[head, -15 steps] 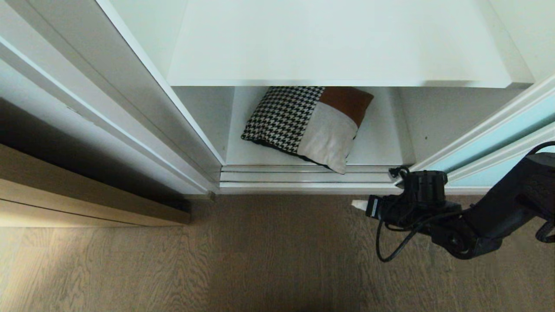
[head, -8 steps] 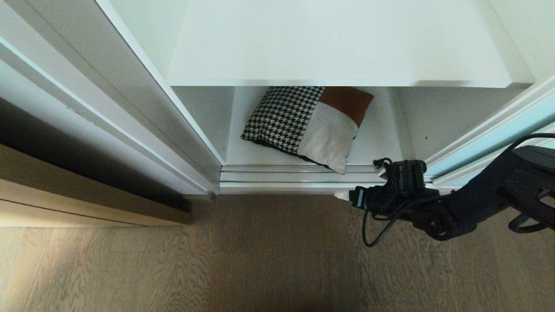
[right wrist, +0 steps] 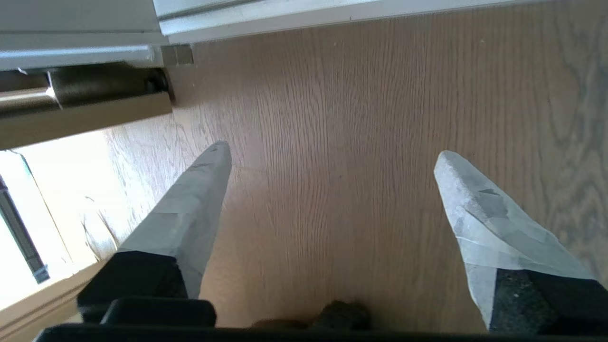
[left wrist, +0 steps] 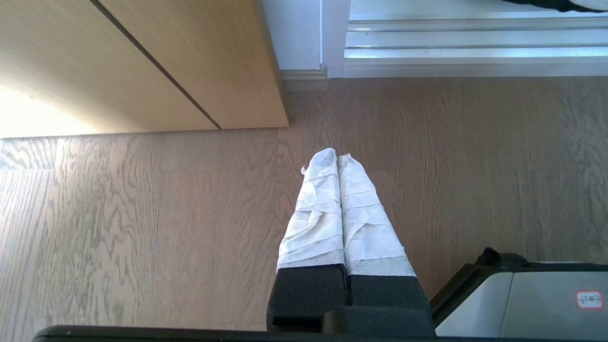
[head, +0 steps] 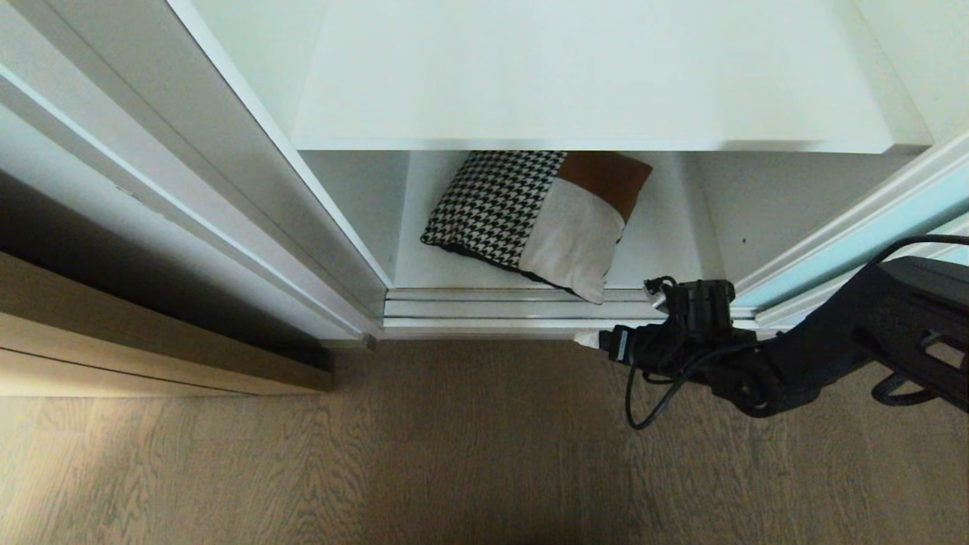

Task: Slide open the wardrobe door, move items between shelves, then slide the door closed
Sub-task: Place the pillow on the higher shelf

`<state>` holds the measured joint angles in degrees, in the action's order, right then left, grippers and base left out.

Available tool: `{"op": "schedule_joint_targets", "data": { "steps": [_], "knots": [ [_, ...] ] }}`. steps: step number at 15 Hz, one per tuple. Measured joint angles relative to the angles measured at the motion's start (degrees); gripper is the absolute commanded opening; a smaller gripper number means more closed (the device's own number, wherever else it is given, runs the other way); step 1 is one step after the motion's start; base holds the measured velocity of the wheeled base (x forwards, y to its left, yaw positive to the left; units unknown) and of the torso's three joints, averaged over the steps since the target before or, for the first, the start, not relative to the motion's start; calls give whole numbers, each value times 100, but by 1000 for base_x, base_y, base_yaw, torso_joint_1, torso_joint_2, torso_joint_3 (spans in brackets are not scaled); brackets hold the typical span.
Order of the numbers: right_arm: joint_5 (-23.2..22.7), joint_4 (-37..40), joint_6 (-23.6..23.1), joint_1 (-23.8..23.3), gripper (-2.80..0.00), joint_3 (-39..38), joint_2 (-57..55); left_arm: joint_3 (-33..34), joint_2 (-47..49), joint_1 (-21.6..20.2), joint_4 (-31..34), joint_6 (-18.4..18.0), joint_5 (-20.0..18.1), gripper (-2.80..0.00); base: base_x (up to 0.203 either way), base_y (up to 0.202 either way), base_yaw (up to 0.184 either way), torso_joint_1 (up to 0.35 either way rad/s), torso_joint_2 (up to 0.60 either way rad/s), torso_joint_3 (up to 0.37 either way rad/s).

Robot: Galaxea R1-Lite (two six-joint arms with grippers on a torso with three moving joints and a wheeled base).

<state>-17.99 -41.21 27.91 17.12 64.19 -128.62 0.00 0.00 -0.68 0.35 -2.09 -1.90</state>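
The sliding wardrobe door (head: 923,208), pale aqua glass in a white frame, stands pushed to the right, so the wardrobe is open. A square cushion (head: 537,219), houndstooth with rust-brown and cream patches, lies on the lower shelf (head: 658,242), partly under the upper shelf (head: 590,76). My right gripper (head: 584,339) hovers low over the floor just in front of the door track, to the right of the cushion's near corner. In the right wrist view the gripper (right wrist: 332,153) is open with only floor between its fingers. My left gripper (left wrist: 337,156) is shut on nothing above the floor.
The silver door track (head: 515,306) runs along the wardrobe's front edge. A light wood cabinet (head: 151,356) stands at the left beside the wardrobe's white side wall (head: 250,189). Grey wood-grain floor (head: 454,454) fills the foreground.
My right arm has swung left and slightly closer to the door track. The cushion and door have not moved.
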Motion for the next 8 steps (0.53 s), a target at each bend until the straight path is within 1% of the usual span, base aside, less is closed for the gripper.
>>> {"op": "schedule_joint_targets", "data": {
  "steps": [5,8],
  "knots": [
    [-77,-51,433,-11,0,223,-154,0,0,0,0,-2,0,-280,0,0,0,0,0,0],
    [-190,61,523,13,0,525,-178,0,0,0,0,-2,-2,-280,0,0,0,0,0,0]
  ]
}}
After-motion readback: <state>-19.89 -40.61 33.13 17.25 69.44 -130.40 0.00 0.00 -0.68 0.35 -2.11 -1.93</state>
